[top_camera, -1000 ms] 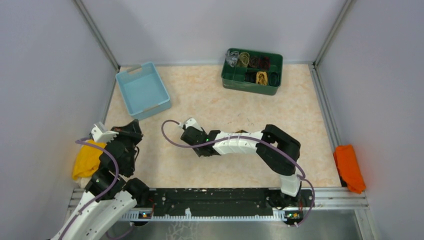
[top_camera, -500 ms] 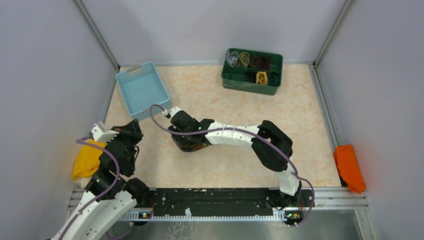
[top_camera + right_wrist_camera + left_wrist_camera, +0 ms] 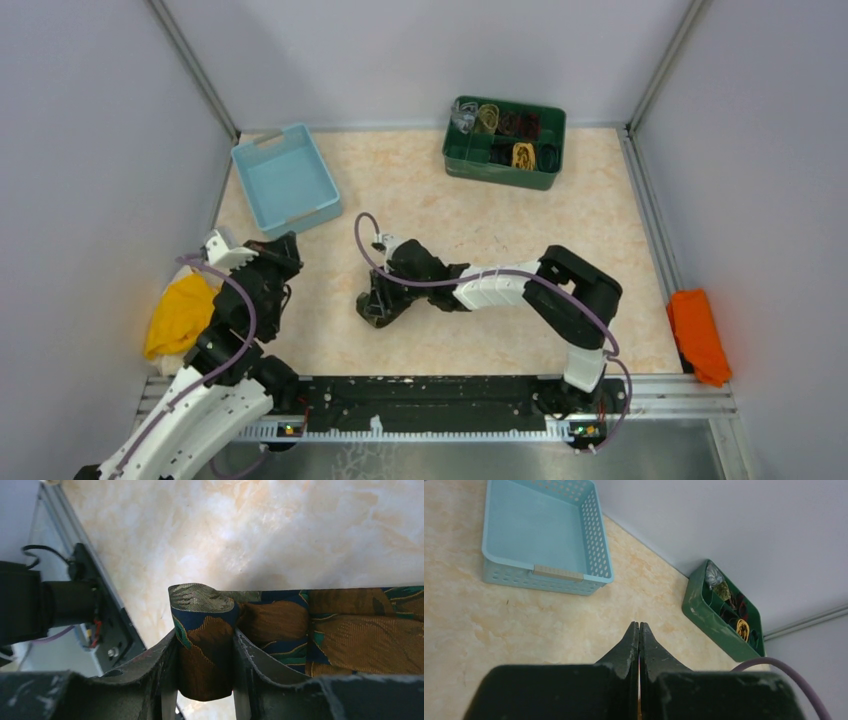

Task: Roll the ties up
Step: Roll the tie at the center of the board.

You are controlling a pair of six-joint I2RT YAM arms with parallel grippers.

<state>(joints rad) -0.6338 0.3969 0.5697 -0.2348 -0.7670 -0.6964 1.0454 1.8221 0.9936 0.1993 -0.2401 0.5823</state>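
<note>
The dark brown tie (image 3: 340,635), patterned in gold-orange and teal, is clamped in the right jaws. In the right wrist view a folded end of it is seen pinched upright between the two fingers (image 3: 150,666), and the rest of the fabric is stretched away to the right, over the worktop (image 3: 280,535). Whether that length rests on the surface cannot be told

From above, the right arm (image 3: 495,285) is seen reaching leftward across the middle of the worktop, its wrist tipped down, so that most of the tie is hidden beneath it

The left jaws are pressed together with nothing between them, as is shown in the left wrist view. The left arm (image 3: 240,310) is bent at the near left corner, just beside a yellow fabric (image 3: 178,318) that is bunched at the worktop's left edge

A light blue basket (image 3: 285,180) is set at the far left. A green tray (image 3: 500,172) is placed at the far side, right of centre, well apart from both arms; rolled ties (image 3: 516,124) are kept in its compartments, a yellow roll (image 3: 523,155) among them. An orange fabric (image 3: 698,335) is laid on the right-hand rail
</note>
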